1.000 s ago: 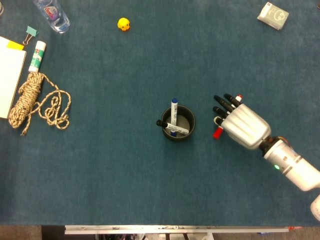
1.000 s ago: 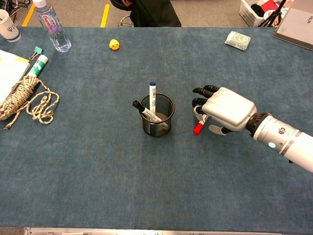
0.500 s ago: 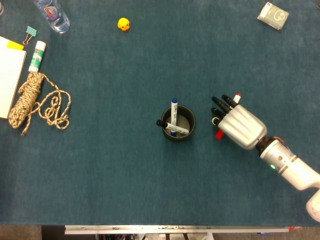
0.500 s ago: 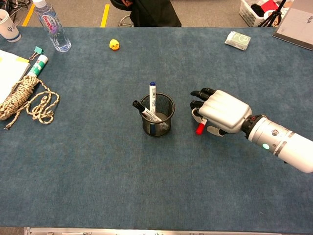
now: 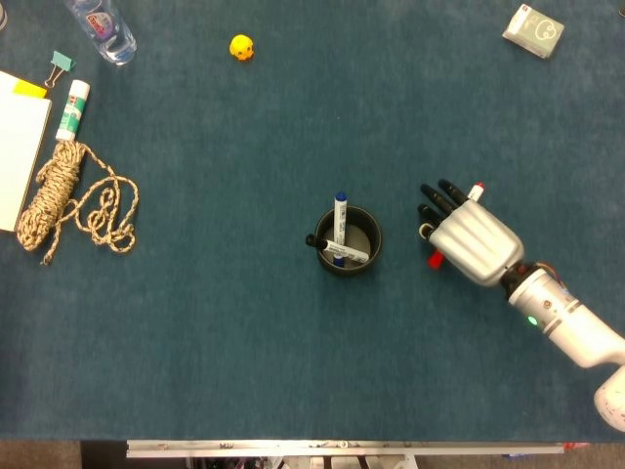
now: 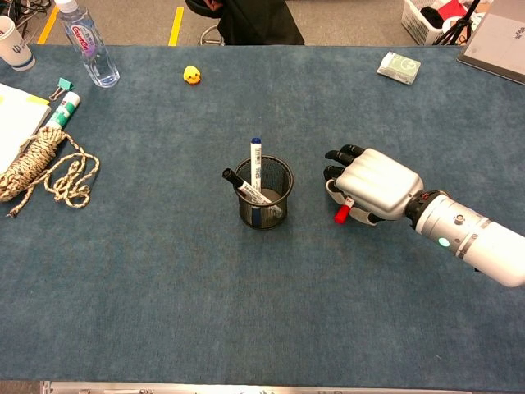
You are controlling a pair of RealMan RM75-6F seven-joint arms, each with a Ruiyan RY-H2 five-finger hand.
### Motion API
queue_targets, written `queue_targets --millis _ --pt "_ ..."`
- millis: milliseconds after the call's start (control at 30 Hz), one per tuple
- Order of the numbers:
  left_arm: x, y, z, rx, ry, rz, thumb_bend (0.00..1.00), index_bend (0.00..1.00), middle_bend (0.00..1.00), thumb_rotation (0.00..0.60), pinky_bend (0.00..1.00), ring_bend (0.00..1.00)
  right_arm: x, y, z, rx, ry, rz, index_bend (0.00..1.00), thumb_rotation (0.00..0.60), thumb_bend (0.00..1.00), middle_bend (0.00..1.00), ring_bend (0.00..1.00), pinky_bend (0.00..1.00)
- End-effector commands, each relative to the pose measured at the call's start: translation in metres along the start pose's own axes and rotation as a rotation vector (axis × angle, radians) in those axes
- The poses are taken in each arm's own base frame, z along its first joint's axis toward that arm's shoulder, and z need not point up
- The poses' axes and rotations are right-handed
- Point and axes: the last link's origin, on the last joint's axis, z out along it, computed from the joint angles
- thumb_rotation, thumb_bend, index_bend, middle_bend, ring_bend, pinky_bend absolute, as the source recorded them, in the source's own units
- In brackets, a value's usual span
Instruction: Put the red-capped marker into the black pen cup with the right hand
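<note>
The red-capped marker lies under my right hand (image 5: pixel 469 239) (image 6: pixel 373 185). Only its red cap (image 5: pixel 434 260) (image 6: pixel 341 216) and its white tail end (image 5: pixel 478 190) stick out past the palm. My right hand grips it with the fingers stretched out past it, low above the table. The black mesh pen cup (image 5: pixel 349 241) (image 6: pixel 263 194) stands upright a short way to the hand's left. Inside it are a blue-capped marker (image 5: pixel 340 217) and a black pen (image 6: pixel 238 181). No view shows my left hand.
A coiled rope (image 5: pixel 68 195), a glue stick (image 5: pixel 72 108), a binder clip (image 5: pixel 61 64) and a notepad (image 5: pixel 18 147) lie at far left. At the back are a water bottle (image 5: pixel 103 27), a yellow duck (image 5: pixel 241 47) and a white packet (image 5: pixel 533 31).
My right hand has shifted slightly to the right, away from the cup, and the marker's red cap has moved with it.
</note>
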Motion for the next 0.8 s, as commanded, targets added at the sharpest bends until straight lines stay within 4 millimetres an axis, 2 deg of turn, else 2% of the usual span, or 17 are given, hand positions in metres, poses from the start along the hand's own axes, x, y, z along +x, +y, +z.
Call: queue_targets --millis 33,167,300,533,633,800 --pt "0.001 0.000 0.000 0.002 0.003 0.000 0.31 0.20 0.22 0.600 0.10 0.20 0.001 0.002 0.000 -0.008 0.007 0.007 0.59 0.600 0.32 0.33 0.12 0.16" --pt "0.002 -0.001 -0.001 0.004 0.005 0.000 0.31 0.20 0.22 0.600 0.10 0.20 0.011 0.007 -0.005 -0.030 0.043 0.054 0.61 0.600 0.33 0.34 0.13 0.16" --pt "0.002 -0.001 -0.001 0.003 0.005 0.002 0.31 0.20 0.22 0.600 0.10 0.20 0.040 0.014 -0.015 -0.055 0.120 0.154 0.61 0.600 0.33 0.34 0.13 0.16" --pt "0.001 0.004 0.001 -0.011 0.001 0.003 0.31 0.20 0.22 0.600 0.10 0.20 0.109 0.018 -0.040 -0.013 0.279 0.504 0.62 0.600 0.34 0.36 0.13 0.16" --pt "0.001 0.005 0.001 -0.016 0.000 0.005 0.31 0.20 0.22 0.600 0.10 0.20 0.130 0.016 -0.046 0.022 0.340 0.633 0.62 0.600 0.35 0.36 0.13 0.16" --pt "0.002 0.007 0.001 -0.018 0.000 0.005 0.31 0.20 0.22 0.600 0.10 0.20 0.145 0.005 -0.043 0.094 0.339 0.856 0.62 0.600 0.35 0.36 0.13 0.16"
